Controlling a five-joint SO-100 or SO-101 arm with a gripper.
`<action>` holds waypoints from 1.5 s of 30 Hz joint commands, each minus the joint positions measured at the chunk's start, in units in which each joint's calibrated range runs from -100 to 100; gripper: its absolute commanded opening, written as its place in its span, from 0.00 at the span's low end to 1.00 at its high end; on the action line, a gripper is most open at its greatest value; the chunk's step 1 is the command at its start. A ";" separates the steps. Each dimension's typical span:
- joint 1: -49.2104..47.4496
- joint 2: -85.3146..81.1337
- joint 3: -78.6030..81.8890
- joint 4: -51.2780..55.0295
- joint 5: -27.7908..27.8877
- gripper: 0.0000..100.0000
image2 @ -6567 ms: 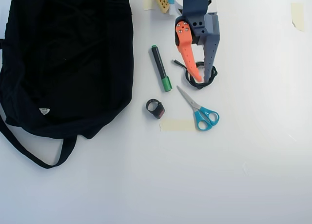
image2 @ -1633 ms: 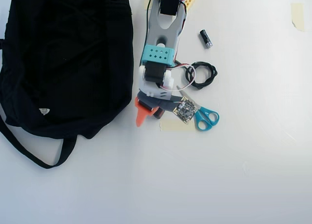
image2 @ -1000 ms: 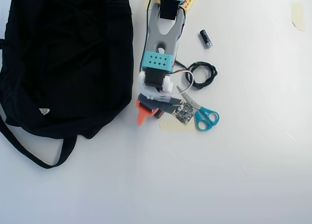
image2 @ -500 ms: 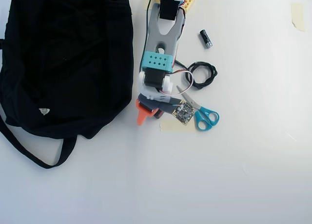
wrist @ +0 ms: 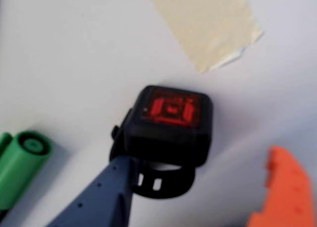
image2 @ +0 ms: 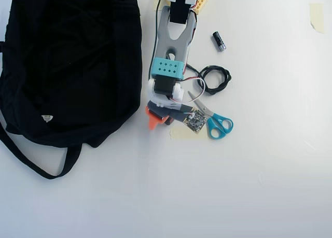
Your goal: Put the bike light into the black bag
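Note:
The bike light [wrist: 171, 123], a blocky black body with a red lens and a black ring strap below it, lies on the white table in the middle of the wrist view. My gripper [wrist: 198, 160] is open around it. The blue-grey finger [wrist: 106, 197] touches the strap on the left, and the orange finger [wrist: 285, 192] stands apart on the right. In the overhead view my gripper [image2: 163, 121] hangs low just right of the black bag [image2: 67, 67] and covers most of the light. The bag lies flat at the left with its strap and white tag.
A green marker [wrist: 22, 165] lies left of the light and a strip of masking tape [wrist: 208, 24] lies beyond it. In the overhead view teal scissors [image2: 217, 125], a coiled black cable [image2: 215, 80] and a small black cylinder [image2: 219, 41] lie right of the arm.

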 commanded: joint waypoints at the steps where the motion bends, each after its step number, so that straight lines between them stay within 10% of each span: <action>1: -0.77 -0.39 -1.99 -0.66 0.07 0.16; 6: -0.77 -0.39 -2.08 -0.66 0.33 0.02; 45: -2.19 -5.29 -36.94 19.15 -12.99 0.02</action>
